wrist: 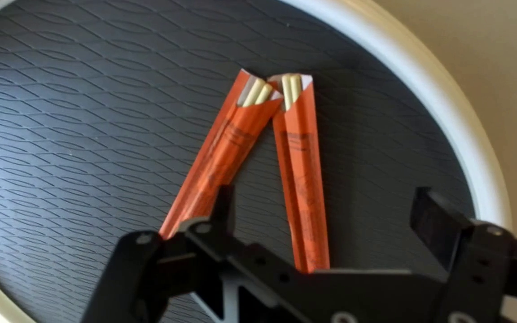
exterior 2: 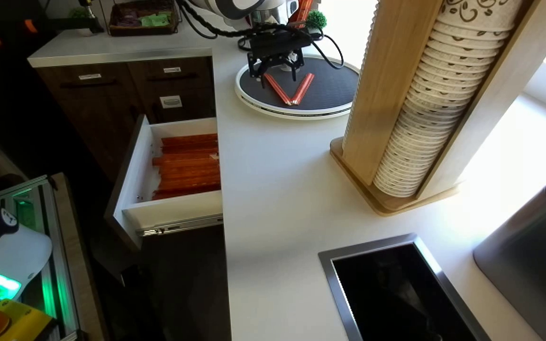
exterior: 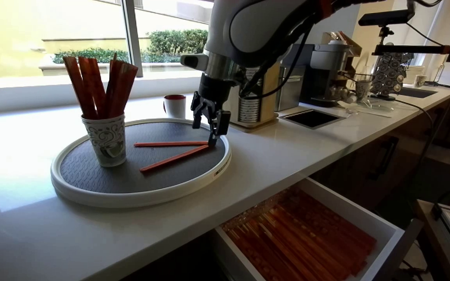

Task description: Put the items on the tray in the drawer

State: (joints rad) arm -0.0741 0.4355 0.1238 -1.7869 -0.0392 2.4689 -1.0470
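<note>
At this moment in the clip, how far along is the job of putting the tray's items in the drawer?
Done: the drawer stands open and holds red-orange packets; I can't tell whether any are from the tray.
In hand: nothing gripped; the end effector is open over the tray.
Left: two chopstick packets lie on the tray, where a cup of red sticks also stands; whether those count is unclear.
</note>
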